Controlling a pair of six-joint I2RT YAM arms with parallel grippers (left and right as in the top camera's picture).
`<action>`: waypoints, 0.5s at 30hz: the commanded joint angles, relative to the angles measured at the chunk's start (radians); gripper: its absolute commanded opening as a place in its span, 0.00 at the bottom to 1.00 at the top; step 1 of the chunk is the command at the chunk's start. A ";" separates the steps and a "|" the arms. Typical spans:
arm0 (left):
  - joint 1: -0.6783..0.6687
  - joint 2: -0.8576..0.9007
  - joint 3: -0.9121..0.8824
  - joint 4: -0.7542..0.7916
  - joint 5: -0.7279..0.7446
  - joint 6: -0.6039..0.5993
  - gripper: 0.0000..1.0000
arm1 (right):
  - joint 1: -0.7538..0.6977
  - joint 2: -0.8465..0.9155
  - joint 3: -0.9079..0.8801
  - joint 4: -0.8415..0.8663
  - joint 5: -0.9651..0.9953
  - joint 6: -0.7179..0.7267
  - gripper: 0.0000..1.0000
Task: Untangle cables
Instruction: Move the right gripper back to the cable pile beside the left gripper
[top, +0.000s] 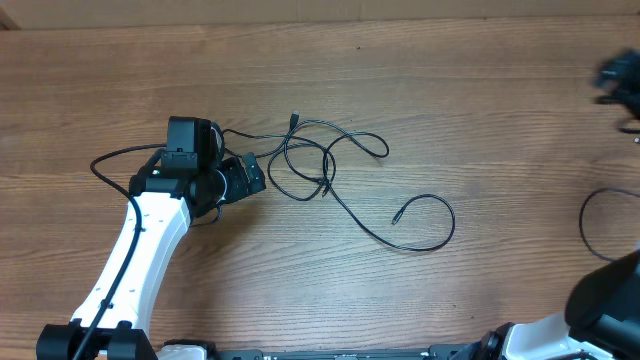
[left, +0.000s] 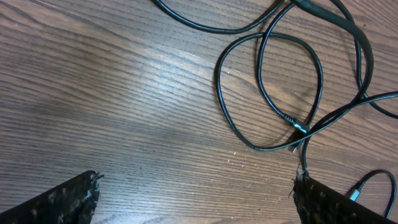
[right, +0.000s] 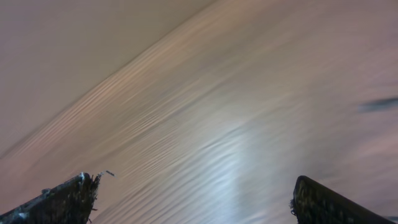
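Observation:
The cables (top: 325, 181) are thin black cords lying in loose crossing loops on the wooden table, in the middle. One tail curls off to the right and ends in a small plug (top: 395, 216). Another plug (top: 294, 118) points to the far side. My left gripper (top: 256, 173) is open and empty just left of the tangle. In the left wrist view (left: 196, 186) its fingers are spread wide over bare wood, with a cable loop and a plug (left: 299, 128) ahead. My right gripper (top: 620, 78) is a blurred dark shape at the far right, away from the cables. In the right wrist view (right: 196, 186) it is open and empty.
The left arm's white link (top: 135, 260) runs from the front left edge. The right arm's base (top: 600, 300) sits at the front right, with a black arm cable looping (top: 585, 225) beside it. The table's far edge (top: 300, 22) is at the top.

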 joint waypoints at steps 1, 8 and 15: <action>-0.001 0.005 0.014 0.000 -0.002 -0.006 1.00 | 0.136 -0.014 0.000 -0.026 -0.176 0.002 1.00; -0.001 0.005 0.014 0.001 -0.002 -0.006 0.99 | 0.426 0.016 -0.035 -0.143 -0.325 0.026 1.00; -0.001 0.005 0.014 0.000 -0.002 -0.006 0.99 | 0.623 0.088 -0.093 -0.183 -0.280 0.409 1.00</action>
